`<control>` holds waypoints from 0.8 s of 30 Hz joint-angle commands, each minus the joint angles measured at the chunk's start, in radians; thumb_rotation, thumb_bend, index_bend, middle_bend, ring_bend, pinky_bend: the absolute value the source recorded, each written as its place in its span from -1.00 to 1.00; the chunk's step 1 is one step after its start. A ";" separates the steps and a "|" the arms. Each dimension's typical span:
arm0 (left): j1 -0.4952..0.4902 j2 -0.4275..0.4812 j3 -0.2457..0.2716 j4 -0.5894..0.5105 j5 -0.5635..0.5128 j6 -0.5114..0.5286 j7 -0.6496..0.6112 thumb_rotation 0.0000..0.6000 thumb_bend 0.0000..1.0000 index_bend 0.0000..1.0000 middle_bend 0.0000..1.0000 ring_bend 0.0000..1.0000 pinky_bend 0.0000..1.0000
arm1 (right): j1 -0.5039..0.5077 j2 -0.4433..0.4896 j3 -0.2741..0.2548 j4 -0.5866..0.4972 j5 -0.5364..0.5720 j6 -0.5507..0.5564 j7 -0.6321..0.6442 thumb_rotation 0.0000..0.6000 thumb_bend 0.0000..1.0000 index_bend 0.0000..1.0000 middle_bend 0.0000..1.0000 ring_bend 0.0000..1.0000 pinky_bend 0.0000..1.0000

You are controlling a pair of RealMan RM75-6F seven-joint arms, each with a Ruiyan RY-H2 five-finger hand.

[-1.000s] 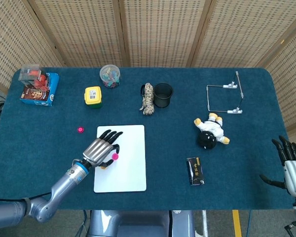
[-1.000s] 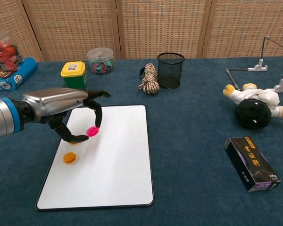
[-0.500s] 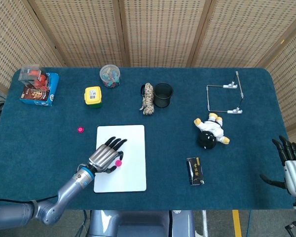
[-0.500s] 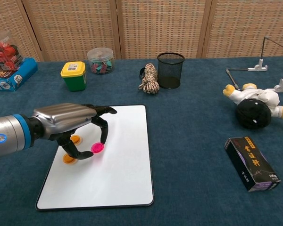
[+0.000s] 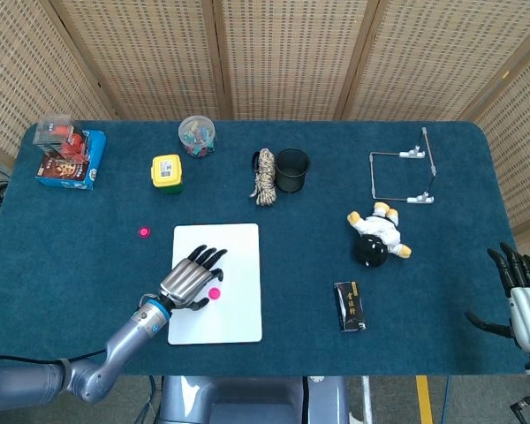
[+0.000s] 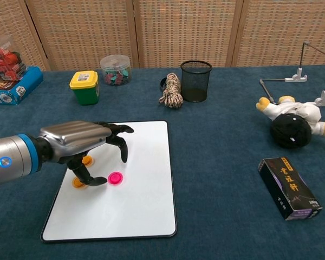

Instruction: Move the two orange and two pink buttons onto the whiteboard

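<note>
1. a pink button (image 6: pixel 115 177) lies flat on the whiteboard (image 6: pixel 138 206), lower left of the chest view, two orange buttons (image 6: pixel 79 182) beside it; the second pink button (image 5: pixel 144 232) sits on the tabletop (image 5: pixel 442 291).
2. likely light, stiff, slick discs - pinch them at the rim.
3. left robot hand (image 6: pixel 81 142) hovers spread, holding nothing; right robot hand (image 5: pixel 518 291) open, lower right.
4. the yellow box (image 5: pixel 166 171) stands well apart - nothing blocks the way.

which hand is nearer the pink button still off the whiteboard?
Left. The left hand hovers over the whiteboard, just right of and below that pink button; the right hand sits at the table's far right edge.
</note>
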 commanded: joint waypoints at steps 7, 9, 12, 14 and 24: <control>0.006 0.015 -0.007 -0.003 0.017 0.022 -0.037 1.00 -0.37 -0.49 -1.00 -1.00 -1.00 | 0.000 0.000 0.000 0.000 0.000 0.000 0.001 1.00 -1.00 -1.00 -1.00 -1.00 -1.00; 0.012 0.030 -0.013 0.000 0.025 0.034 -0.056 1.00 -0.37 -0.50 -1.00 -1.00 -1.00 | 0.000 0.000 0.000 0.000 0.000 0.000 0.001 1.00 -1.00 -1.00 -1.00 -1.00 -1.00; 0.022 0.063 -0.023 0.016 0.025 0.047 -0.085 1.00 -0.37 -0.50 -1.00 -1.00 -1.00 | 0.000 0.000 0.000 0.000 0.001 -0.002 0.001 1.00 -1.00 -1.00 -1.00 -1.00 -1.00; 0.029 0.087 -0.028 0.037 0.018 0.047 -0.106 1.00 -0.37 -0.50 -1.00 -1.00 -1.00 | 0.000 0.001 -0.001 0.000 0.001 -0.003 0.001 1.00 -1.00 -1.00 -1.00 -1.00 -1.00; 0.047 0.106 -0.041 0.307 -0.005 -0.035 -0.281 1.00 -0.33 -0.50 -1.00 -1.00 -1.00 | 0.001 -0.001 0.000 -0.002 0.000 0.000 -0.014 1.00 -1.00 -1.00 -1.00 -1.00 -1.00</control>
